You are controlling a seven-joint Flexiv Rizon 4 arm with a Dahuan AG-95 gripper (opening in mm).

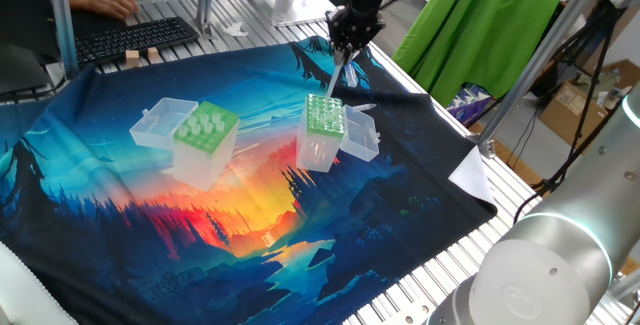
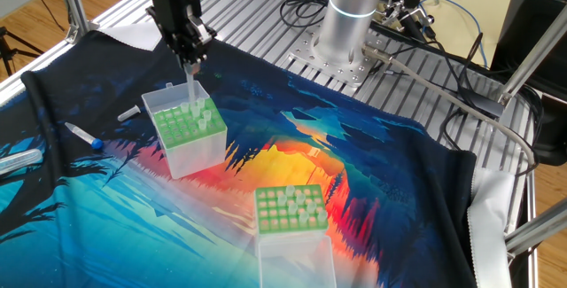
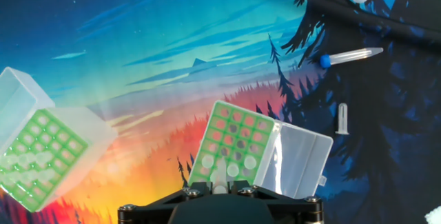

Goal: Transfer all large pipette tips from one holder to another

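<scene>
Hand view shows the black two-finger gripper [image 3: 219, 195] nearly closed, clamped on one long translucent whitish plastic pipette tip [image 3: 219, 179] that hangs point down. Directly beneath is the narrower clear plastic box with darker-green finely holed top plate [image 3: 238, 141], lid open; a few tips already stand along one edge. Judgement: insertion step in hand. The next move calls for lining the point up with a vacant hole, a straight descent, then release. Farther off, well apart, the clear plastic box with light-green wide-holed top plate [image 3: 34, 158] holds several tips awaiting transfer.
</scene>
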